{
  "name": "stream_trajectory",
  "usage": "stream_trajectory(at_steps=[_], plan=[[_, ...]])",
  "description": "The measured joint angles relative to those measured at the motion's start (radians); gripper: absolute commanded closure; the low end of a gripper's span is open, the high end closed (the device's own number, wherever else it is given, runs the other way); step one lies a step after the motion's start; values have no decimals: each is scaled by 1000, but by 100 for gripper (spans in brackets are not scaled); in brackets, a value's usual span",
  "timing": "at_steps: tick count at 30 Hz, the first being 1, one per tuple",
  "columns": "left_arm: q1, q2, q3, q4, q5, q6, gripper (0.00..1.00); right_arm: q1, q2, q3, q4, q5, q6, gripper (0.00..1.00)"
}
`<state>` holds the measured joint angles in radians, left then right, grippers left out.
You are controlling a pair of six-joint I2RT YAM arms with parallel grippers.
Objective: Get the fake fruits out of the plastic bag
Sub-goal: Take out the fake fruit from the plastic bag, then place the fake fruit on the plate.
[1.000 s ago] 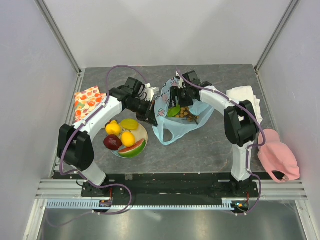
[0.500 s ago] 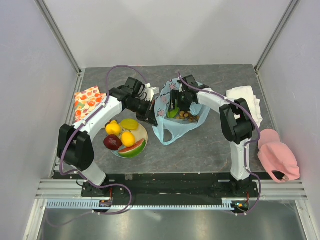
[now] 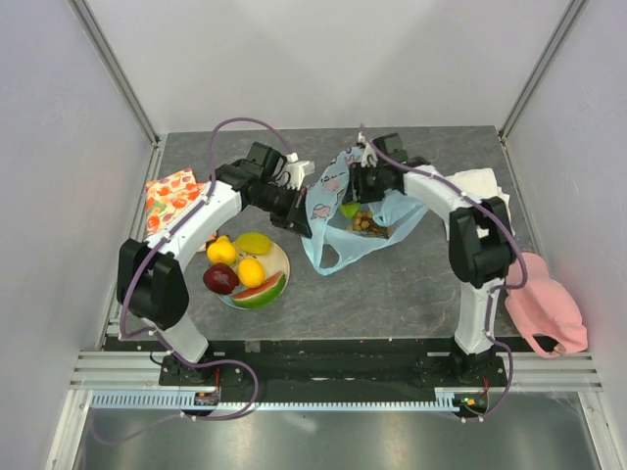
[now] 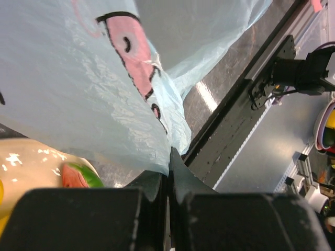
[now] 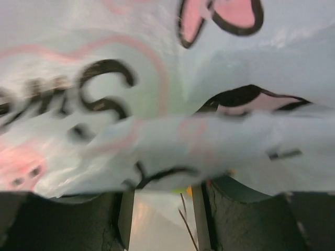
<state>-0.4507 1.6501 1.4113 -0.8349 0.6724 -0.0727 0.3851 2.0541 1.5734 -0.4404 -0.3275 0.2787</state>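
Honestly you can't see much inside the plastic bag (image 3: 392, 213). From above, only a green fruit (image 3: 350, 208) and a tan grape bunch (image 3: 364, 224) show through the opening, and the film covers part of both.

The right fingers (image 5: 235, 222) are up at the bag's mouth near that green fruit. In the wrist view the blue film drapes right over their tips, so I can't tell what they're clamped on.

There's dark lettering on the bag next to the pink cartoon print, but it's too blurry and crumpled to read.

The left fingers (image 4: 152, 183) are clenched tight on the bag's left edge, with thin film pinched between them.

The bag sits mid-table (image 3: 392, 294) between the two arms. Its wide span runs left to right, and one handle loop points toward the near edge.

Just left of it is the plate (image 3: 279, 257) with a lemon (image 3: 221, 252), an apple (image 3: 219, 279), a watermelon slice (image 3: 262, 291) and two more yellow pieces (image 3: 253, 272). The left wrist view cuts the plate off and shows only a sliver of the watermelon.
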Motion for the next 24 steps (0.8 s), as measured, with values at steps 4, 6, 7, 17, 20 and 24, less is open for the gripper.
stream_trajectory(at_steps=[4, 6, 7, 17, 20, 24], plan=[[0, 55, 100, -8, -19, 21, 98, -89, -121, -7, -34, -60, -52, 59], [0, 100, 184, -4, -27, 36, 94, -140, -210, -16, -63, -81, -85, 59], [0, 122, 228, -1, -32, 41, 69, -162, -252, -16, -74, -86, -100, 59], [14, 200, 443, 6, -158, 75, 14, -138, -550, 7, -185, -306, -235, 59], [36, 141, 432, -1, -203, 80, 14, -60, -561, 19, -180, -365, -281, 58], [81, -10, 388, -2, -246, 93, 14, 109, -518, 29, -190, -447, -367, 59]])
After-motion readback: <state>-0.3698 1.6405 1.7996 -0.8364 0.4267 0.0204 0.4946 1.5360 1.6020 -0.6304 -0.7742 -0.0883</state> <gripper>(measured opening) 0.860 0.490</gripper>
